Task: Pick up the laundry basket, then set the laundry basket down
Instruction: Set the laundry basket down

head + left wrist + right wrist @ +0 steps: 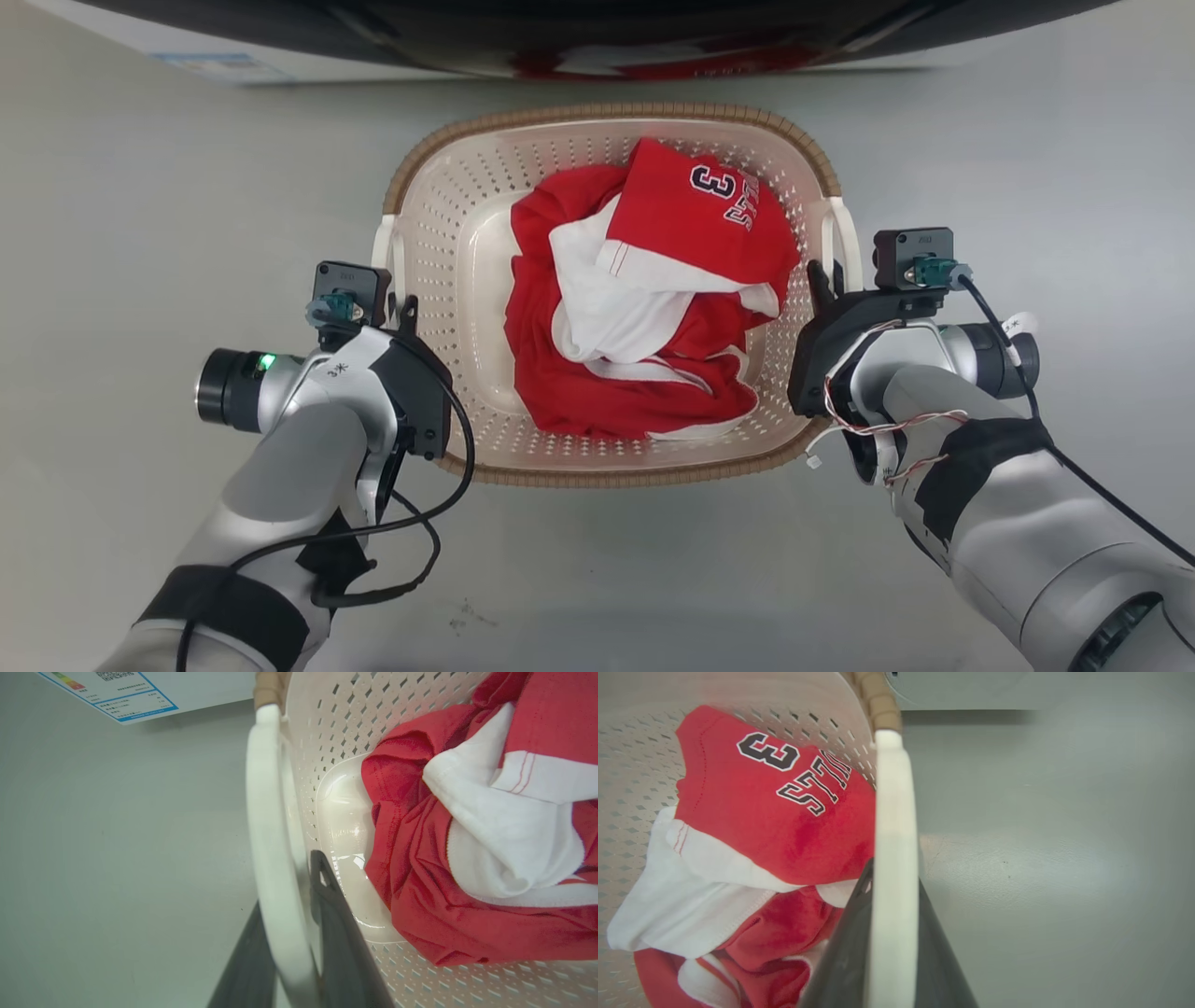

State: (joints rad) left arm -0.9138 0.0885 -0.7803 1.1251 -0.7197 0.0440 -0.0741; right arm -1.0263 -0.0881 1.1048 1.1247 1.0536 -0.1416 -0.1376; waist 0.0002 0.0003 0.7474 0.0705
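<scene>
As it opens upward, laundry basket (448,233), long axis left-right.

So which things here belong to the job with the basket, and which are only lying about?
For the job: laundry basket; left gripper on its left handle; right gripper on its right handle.

Just there: red and white clothes inside it; washing machine behind; its label; grey floor.

Light is bright, soft and even, leaving only a faint shadow on the floor (607,560) beside the basket's (439,233) near rim. The basket's glossy bottom glints in the left wrist view. Both wrist views blur the handles (273,858) and fingers (336,933) nearest the lens; the head view is sharp.
</scene>
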